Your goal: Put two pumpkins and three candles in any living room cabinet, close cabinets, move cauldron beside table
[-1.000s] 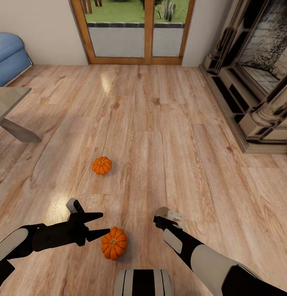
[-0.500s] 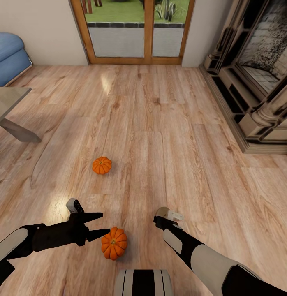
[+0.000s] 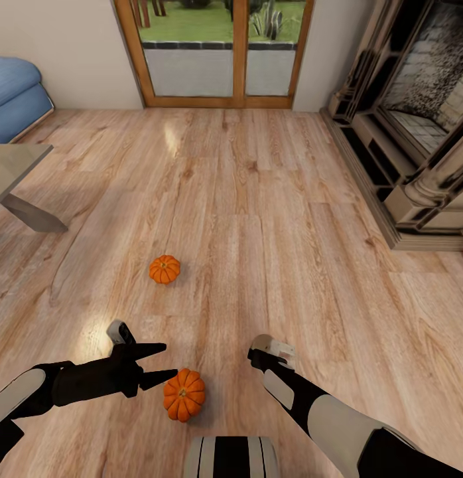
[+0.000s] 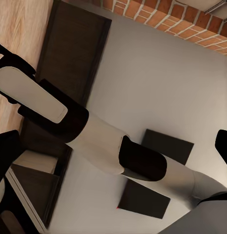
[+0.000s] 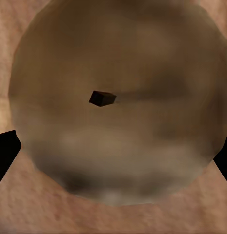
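Two orange pumpkins lie on the wood floor: one (image 3: 164,269) in the middle, the other (image 3: 184,394) close to my base. My left gripper (image 3: 170,359) is open just left of the near pumpkin, its lower fingertip almost touching it, with nothing between the fingers. My right gripper (image 3: 271,350) points down at the floor to the right of that pumpkin, shut on a pale candle (image 3: 265,342). In the right wrist view the candle (image 5: 113,122) is a broad round top with a dark wick, with a black fingertip (image 5: 5,156) at each side. The cabinet and cauldron are out of view.
A corner of the grey table (image 3: 12,166) on a slanted leg stands at the left, with the blue sofa (image 3: 16,93) behind it. The ornate fireplace (image 3: 417,133) runs along the right. A wood-framed glass door (image 3: 218,53) closes the far wall.
The whole picture has shifted slightly downward, so the camera moved. Arms, pumpkins and candle keep their places relative to each other.
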Tool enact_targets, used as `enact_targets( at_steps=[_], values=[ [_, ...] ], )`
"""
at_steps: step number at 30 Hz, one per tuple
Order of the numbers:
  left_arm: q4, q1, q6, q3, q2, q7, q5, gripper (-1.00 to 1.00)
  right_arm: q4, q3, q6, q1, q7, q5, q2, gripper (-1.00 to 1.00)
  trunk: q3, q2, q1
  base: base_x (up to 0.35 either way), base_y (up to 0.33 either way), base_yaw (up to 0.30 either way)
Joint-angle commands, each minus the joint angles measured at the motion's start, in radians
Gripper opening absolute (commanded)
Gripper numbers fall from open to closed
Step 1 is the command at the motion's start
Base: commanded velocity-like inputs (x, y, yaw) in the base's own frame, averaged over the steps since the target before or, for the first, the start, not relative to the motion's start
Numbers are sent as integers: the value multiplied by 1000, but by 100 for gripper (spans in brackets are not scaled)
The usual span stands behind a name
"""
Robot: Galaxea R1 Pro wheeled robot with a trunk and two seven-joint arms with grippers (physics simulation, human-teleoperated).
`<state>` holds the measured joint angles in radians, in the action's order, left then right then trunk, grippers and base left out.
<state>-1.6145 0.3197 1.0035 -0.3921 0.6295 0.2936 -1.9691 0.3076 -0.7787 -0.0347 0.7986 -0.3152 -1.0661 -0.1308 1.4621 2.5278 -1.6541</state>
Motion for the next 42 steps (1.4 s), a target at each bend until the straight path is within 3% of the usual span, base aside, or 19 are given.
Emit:
enact_targets(
  at_steps=[1, 24, 29, 36, 42],
  values=[
    [1, 1, 0, -2, 1, 10, 7, 100, 1, -8, -4, 1, -5, -12, 0, -100, -3, 0, 1, 0, 0, 0],
    [14, 1, -5, 0, 0, -2, 15, 100, 1, -5, 13, 1, -10, -12, 1, -100, -92, -5, 11, 0, 0, 0],
    [15, 1, -5, 4, 0, -4, 15, 100, 1, -4, 43, 1, -14, -12, 4, -100, -112, -7, 13, 0, 0, 0],
    [16, 1, -5, 11, -1, -51, 13, 100, 5, -4, 75, 1, -15, -13, 7, -100, -139, -8, 16, 0, 0, 0],
    [16, 1, -6, 12, -1, -60, 14, 100, 16, -1, 166, 1, -16, -12, 7, -100, -162, -10, 19, 0, 0, 0]
  ],
)
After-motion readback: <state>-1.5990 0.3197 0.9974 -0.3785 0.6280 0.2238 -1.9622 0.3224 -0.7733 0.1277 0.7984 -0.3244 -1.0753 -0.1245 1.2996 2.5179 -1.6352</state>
